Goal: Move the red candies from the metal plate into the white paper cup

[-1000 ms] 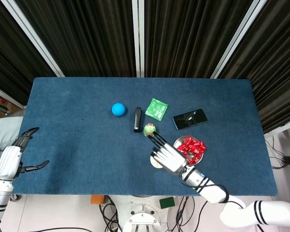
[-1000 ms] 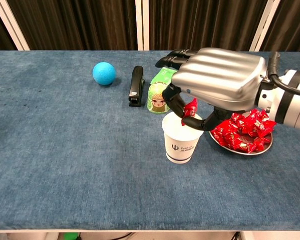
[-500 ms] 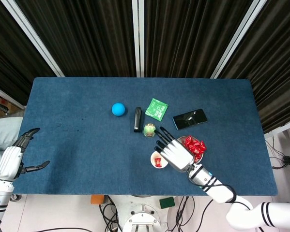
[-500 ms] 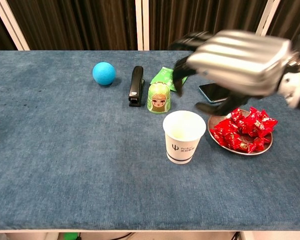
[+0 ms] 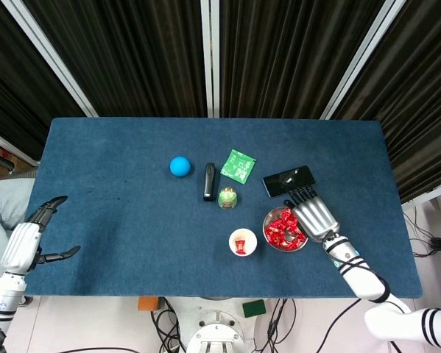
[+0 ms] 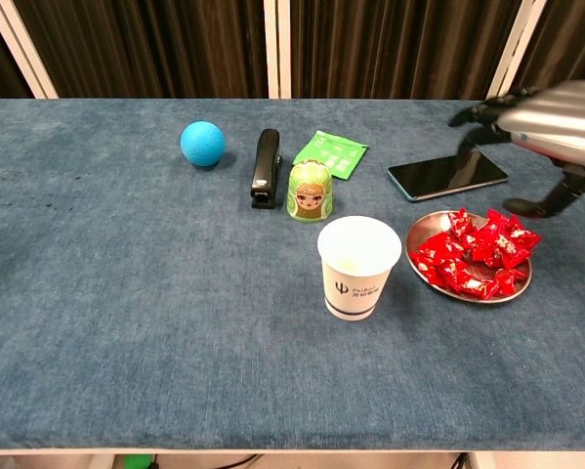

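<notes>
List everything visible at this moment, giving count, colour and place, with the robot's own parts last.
Blue cloth-covered table: one, blue, fills the middle of both views.
White paper cup: one, white, near front edge, left of the plate; one red candy inside.
Round metal plate: one, silver, right of the cup.
Red wrapped candies: a pile, red, on the plate.
Black smartphone: one, black, behind the plate.
Green packet: one, green, behind the doll.
Small green doll figure: one, green, behind the cup.
Black stapler: one, black, left of the doll.
Blue ball: one, blue, left of the stapler.
Left hand: empty, fingers apart, over the table's left edge.
Right hand: empty, fingers spread, above the plate's far right side.
</notes>
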Controlling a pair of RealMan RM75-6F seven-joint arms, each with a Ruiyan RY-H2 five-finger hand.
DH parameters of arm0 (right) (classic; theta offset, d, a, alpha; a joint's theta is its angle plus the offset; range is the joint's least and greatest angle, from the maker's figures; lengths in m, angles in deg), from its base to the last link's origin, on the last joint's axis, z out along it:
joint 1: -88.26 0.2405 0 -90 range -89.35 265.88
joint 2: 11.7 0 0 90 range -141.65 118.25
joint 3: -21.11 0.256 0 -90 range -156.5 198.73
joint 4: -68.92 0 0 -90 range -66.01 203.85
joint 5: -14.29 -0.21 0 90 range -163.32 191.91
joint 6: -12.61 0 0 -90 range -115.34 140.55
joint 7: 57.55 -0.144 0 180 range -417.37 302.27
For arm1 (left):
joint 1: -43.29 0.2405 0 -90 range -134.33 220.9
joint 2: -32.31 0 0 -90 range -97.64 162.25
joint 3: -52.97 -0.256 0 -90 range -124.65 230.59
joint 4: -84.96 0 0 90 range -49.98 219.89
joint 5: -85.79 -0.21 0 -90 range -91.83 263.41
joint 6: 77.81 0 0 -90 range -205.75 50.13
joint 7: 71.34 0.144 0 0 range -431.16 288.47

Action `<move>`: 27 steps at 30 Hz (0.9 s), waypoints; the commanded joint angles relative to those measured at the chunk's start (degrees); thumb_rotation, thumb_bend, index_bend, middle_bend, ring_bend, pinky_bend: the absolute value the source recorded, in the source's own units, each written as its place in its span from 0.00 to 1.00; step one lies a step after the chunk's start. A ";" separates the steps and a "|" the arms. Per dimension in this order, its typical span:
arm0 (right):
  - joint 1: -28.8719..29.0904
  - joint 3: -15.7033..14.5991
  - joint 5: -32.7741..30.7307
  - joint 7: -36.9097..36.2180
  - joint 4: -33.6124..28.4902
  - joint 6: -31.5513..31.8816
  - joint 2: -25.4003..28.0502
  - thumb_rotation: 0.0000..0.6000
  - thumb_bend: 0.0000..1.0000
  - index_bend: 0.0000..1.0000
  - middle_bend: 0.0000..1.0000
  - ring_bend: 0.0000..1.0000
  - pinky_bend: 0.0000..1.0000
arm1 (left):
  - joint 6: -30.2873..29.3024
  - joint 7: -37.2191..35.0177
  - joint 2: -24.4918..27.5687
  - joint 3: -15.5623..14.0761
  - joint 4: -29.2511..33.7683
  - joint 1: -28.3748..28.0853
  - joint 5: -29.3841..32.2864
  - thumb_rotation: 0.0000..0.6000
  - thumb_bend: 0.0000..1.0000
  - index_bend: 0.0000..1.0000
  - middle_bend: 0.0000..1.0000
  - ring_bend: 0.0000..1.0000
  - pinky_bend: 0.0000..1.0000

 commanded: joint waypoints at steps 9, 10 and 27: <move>-1.05 -2.47 0.38 -1.88 2.75 -1.27 -0.65 1.00 0.36 0.33 0.01 0.00 0.00 | 0.49 0.11 -0.05 -0.11 -0.07 -0.18 0.20 1.00 0.09 0.12 0.12 0.12 0.25; -1.12 -2.61 0.66 -2.00 3.15 -1.22 -0.90 1.00 0.36 0.33 0.01 0.00 0.00 | 0.58 0.13 -0.05 -0.13 -0.06 -0.22 0.20 1.00 0.09 0.12 0.12 0.12 0.25; -1.36 -2.67 3.57 -3.68 7.03 -0.95 -4.68 1.00 0.37 0.47 0.03 0.00 0.00 | 0.80 0.22 0.11 -0.16 0.03 -0.36 0.37 1.00 0.09 0.12 0.12 0.12 0.25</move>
